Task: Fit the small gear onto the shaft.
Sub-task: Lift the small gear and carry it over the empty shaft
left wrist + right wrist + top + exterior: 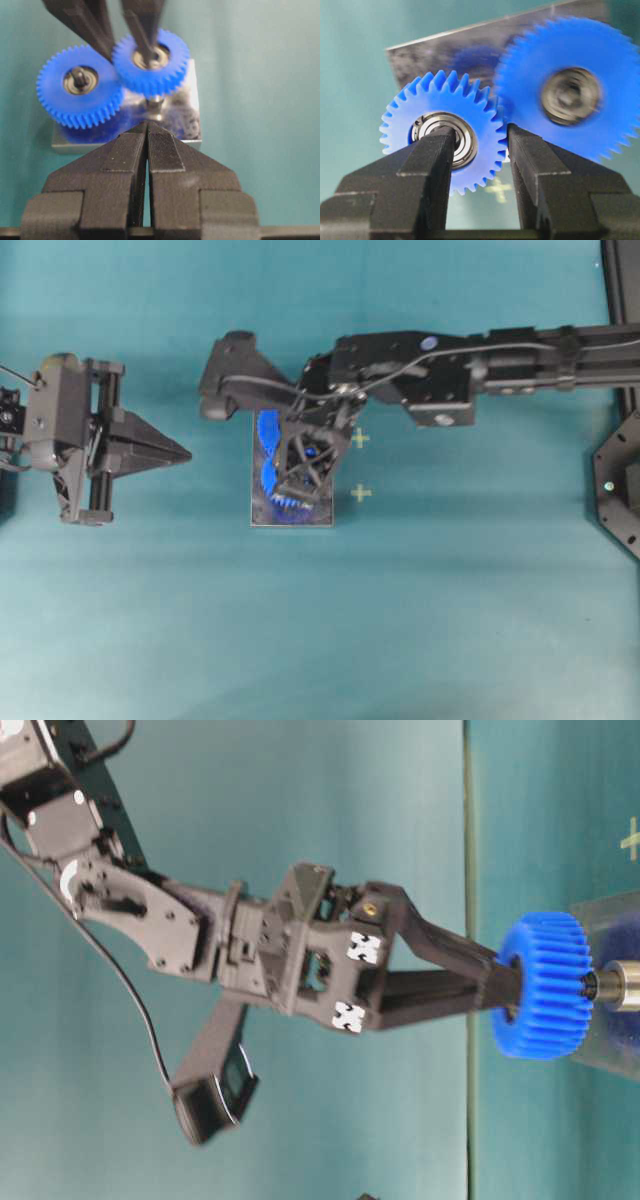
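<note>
Teal table [150, 640] | left gripper [185, 453] clenched, empty, left of plate [262, 520] | big gear [75, 92] seated | right gripper [477, 150] pinches small gear [442, 132] just above shaft [155, 104] | centre hub over shaft, keep gear level, mesh teeth, lower slowly.

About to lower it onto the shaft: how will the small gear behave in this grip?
The small gear looks like rigid plastic, probably light. The right hand pinches hub and toothed rim off-centre, so it may pivot or slip. If dropped, it would likely roll.
</note>
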`<move>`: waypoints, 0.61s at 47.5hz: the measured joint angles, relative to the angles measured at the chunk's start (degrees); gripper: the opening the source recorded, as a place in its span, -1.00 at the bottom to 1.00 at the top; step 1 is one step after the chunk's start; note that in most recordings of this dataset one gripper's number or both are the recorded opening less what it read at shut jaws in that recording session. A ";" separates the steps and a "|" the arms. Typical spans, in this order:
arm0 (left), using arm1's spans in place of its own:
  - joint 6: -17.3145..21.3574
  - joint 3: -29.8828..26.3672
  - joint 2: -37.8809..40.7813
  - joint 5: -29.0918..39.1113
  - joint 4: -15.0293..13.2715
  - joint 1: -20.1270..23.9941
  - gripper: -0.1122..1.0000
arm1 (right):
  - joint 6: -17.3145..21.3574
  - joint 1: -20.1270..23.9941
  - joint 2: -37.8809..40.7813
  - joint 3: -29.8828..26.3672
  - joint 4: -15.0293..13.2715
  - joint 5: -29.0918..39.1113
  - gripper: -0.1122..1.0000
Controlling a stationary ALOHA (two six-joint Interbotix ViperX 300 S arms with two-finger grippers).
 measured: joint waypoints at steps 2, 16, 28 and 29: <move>0.00 0.09 -0.09 0.00 0.00 0.00 -0.80 | 0.00 0.09 0.18 -0.09 0.00 0.09 -0.15; 0.00 0.35 -0.26 0.00 0.00 0.00 -0.80 | 1.23 0.53 0.44 -0.44 -3.60 0.18 -0.15; 0.00 0.26 -0.26 0.00 0.00 0.00 -0.80 | 2.55 0.53 0.53 -0.53 -4.48 1.32 -0.15; 0.00 0.26 -0.26 0.00 0.00 0.09 -0.80 | 2.55 0.62 0.62 -0.53 -4.48 1.32 -0.15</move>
